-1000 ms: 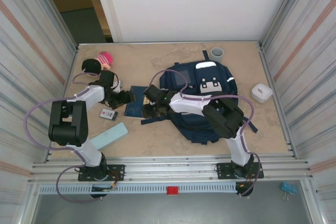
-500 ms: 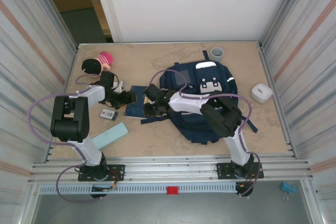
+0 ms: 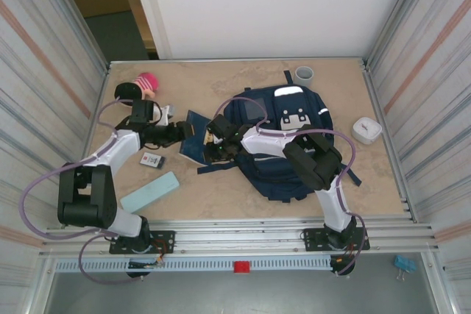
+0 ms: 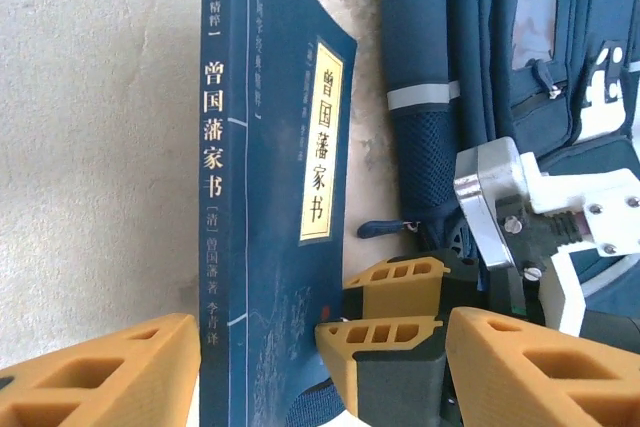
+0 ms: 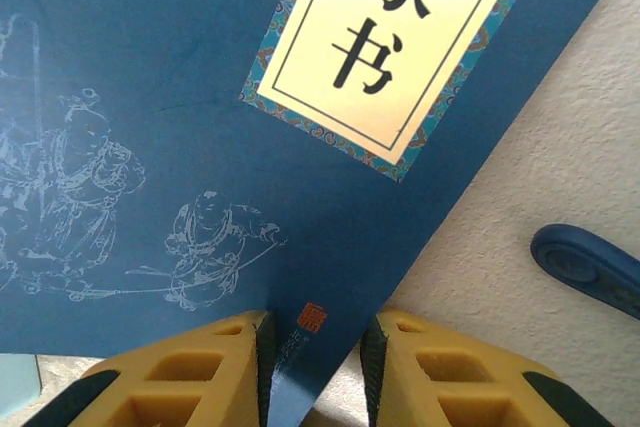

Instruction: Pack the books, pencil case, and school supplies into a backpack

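Note:
The navy book (image 3: pixel 193 136) with its yellow label (image 4: pixel 320 152) stands tilted off the table, just left of the backpack (image 3: pixel 274 176). My right gripper (image 3: pixel 214 143) is shut on the book's lower corner (image 5: pixel 312 319), and both pads touch its edges. My left gripper (image 3: pixel 179 132) is open and hovers above the book's spine (image 4: pixel 222 197) side. The mint pencil case (image 3: pixel 150 191) lies near the front left. A small white piece with dark print (image 3: pixel 152 159) lies between the case and the book.
A grey cup (image 3: pixel 304 74) stands behind the backpack and a rounded white box (image 3: pixel 366 130) to its right. A pink and black object (image 3: pixel 138 86) lies at the back left. A blue zip pull (image 5: pixel 590 267) lies on the table by the book's corner.
The book has risen from lying flat to a tilted stand and shifted slightly back. My left arm has swung so that its gripper reaches over the book from farther back.

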